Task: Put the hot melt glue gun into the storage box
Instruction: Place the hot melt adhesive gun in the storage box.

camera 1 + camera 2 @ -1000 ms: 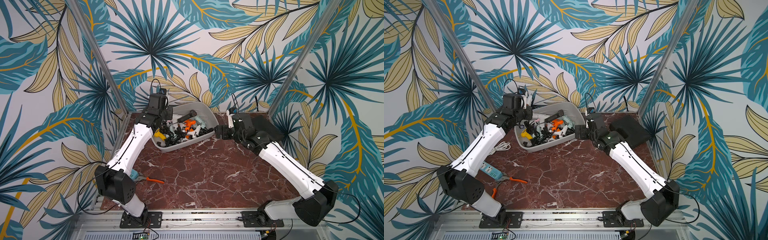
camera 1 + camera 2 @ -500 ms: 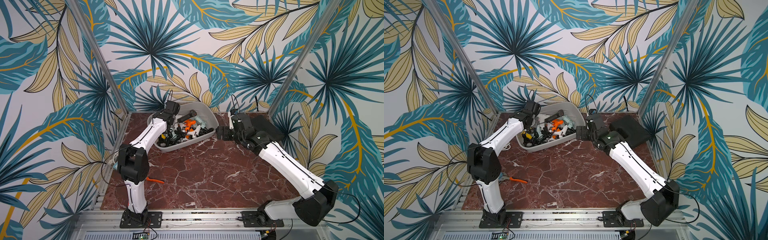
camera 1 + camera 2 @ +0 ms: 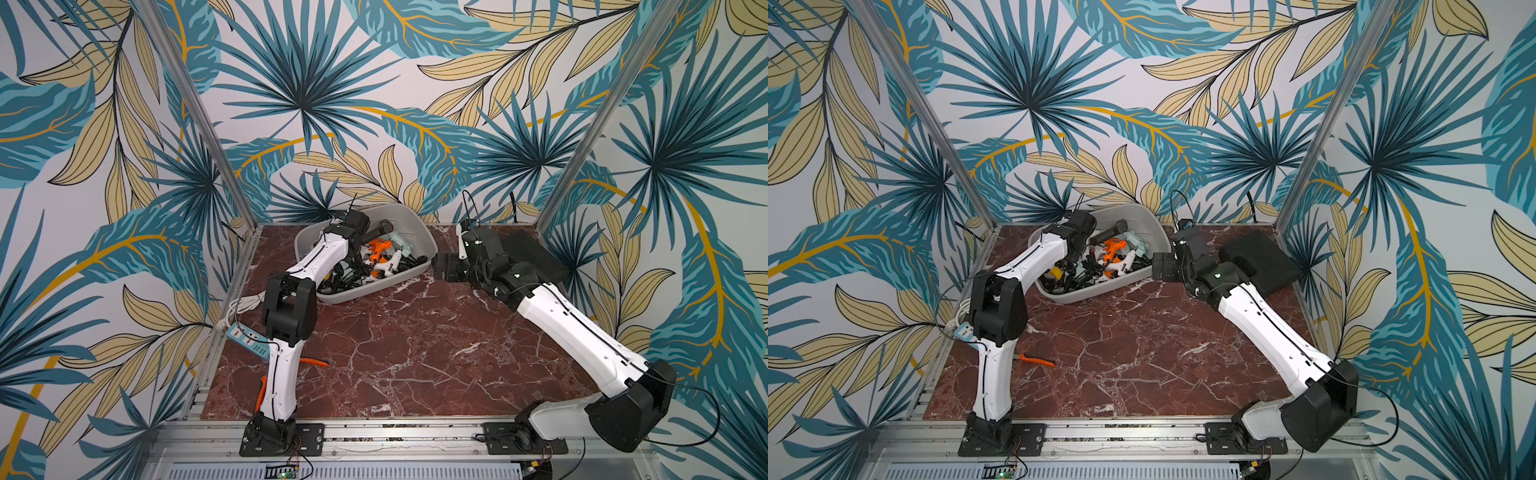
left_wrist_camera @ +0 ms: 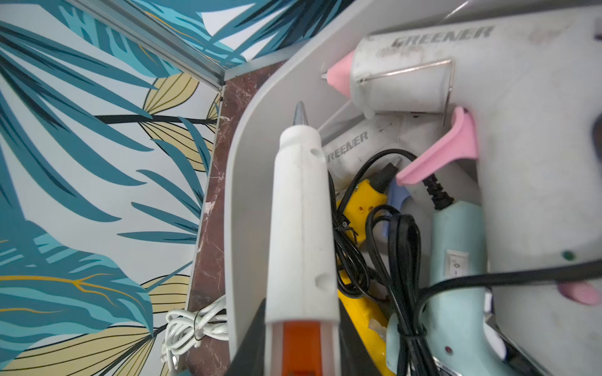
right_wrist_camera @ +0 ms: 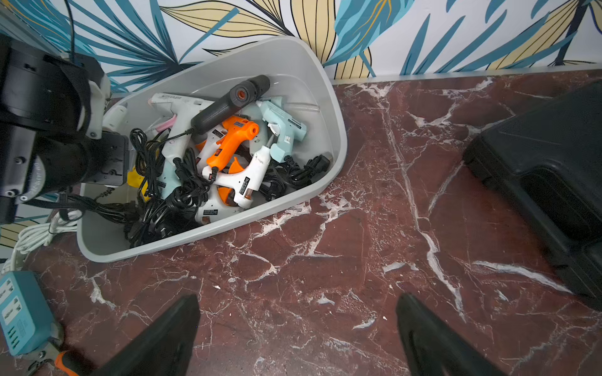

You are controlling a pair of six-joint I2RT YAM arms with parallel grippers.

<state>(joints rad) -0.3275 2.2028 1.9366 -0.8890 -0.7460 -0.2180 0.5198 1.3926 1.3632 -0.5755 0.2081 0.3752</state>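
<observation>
Marble tabletop (image 5: 325,260) bears cord-tangled storage box (image 5: 293,65), black case (image 5: 537,146), pliers (image 3: 1038,360), power strip (image 5: 19,312).

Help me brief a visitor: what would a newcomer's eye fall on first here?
First, the grey storage box at the back of the table, heaped with glue guns and black cords, an orange glue gun in the middle. The left gripper is shut on a white glue gun over one end of the box; the right gripper hangs open between the box and a black case.

GREENER on the big white glue gun (image 4: 423,65) with pink nozzle, inside the storage box (image 4: 244,169). GREENER again, first letter partly hidden, on the smaller white gun (image 4: 355,146) also in the box. Other stickers too small to read.
</observation>
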